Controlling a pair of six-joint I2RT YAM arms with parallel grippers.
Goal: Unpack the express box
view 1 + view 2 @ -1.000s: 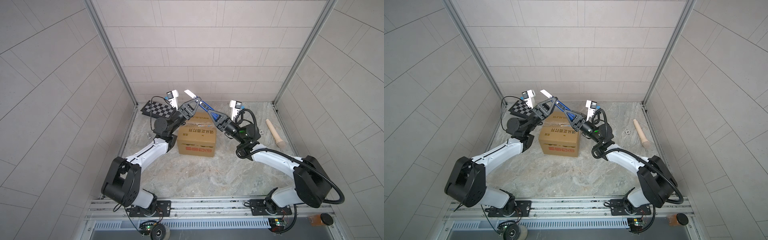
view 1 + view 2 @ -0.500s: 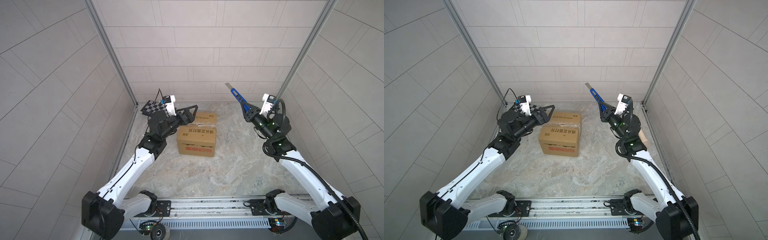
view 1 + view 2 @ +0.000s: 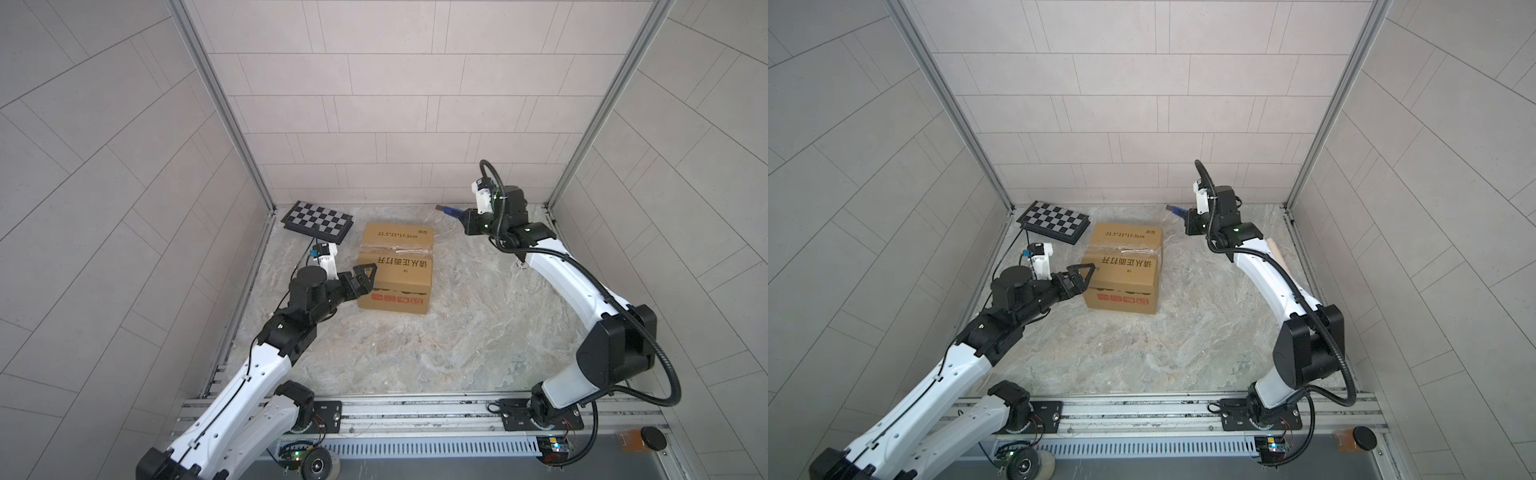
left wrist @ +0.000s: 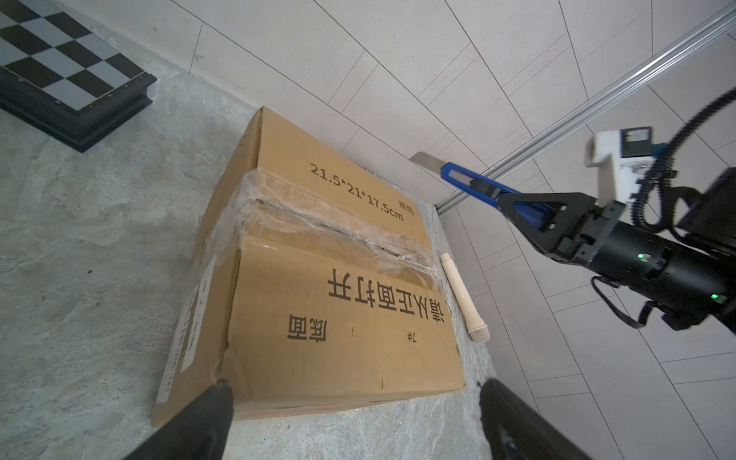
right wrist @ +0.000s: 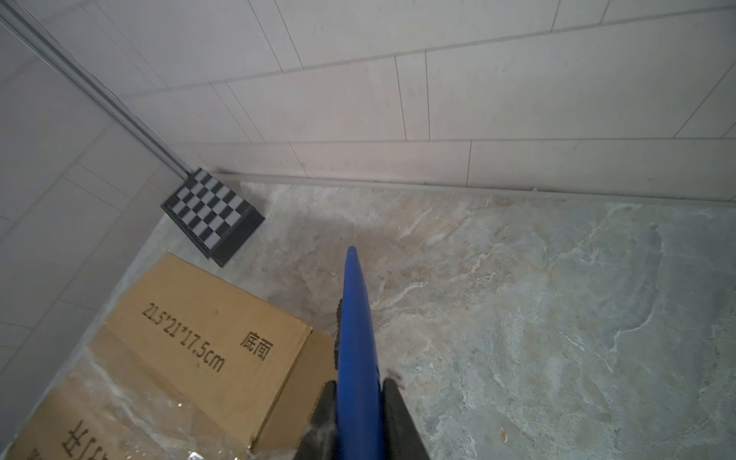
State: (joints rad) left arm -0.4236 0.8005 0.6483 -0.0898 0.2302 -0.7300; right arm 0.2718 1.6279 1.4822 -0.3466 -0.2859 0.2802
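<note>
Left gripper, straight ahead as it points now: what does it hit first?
The cardboard box. The open left gripper points at its near corner with nothing between them; how close it already is, I can't tell.

A robotics lab test cell. Pale grey tile-patterned wall panels (image 3: 395, 104) meet at bare aluminium corner posts (image 3: 223, 104) around a marbled stone-look tabletop (image 3: 415, 345). A left arm (image 3: 253, 374) and a right arm (image 3: 569, 286), white and black, are bolted to a metal rail (image 3: 415, 409) along the front edge, beside exposed wiring and a small lit circuit board (image 3: 557, 448). A chequered board (image 3: 318, 221) lies in a far corner.
</note>
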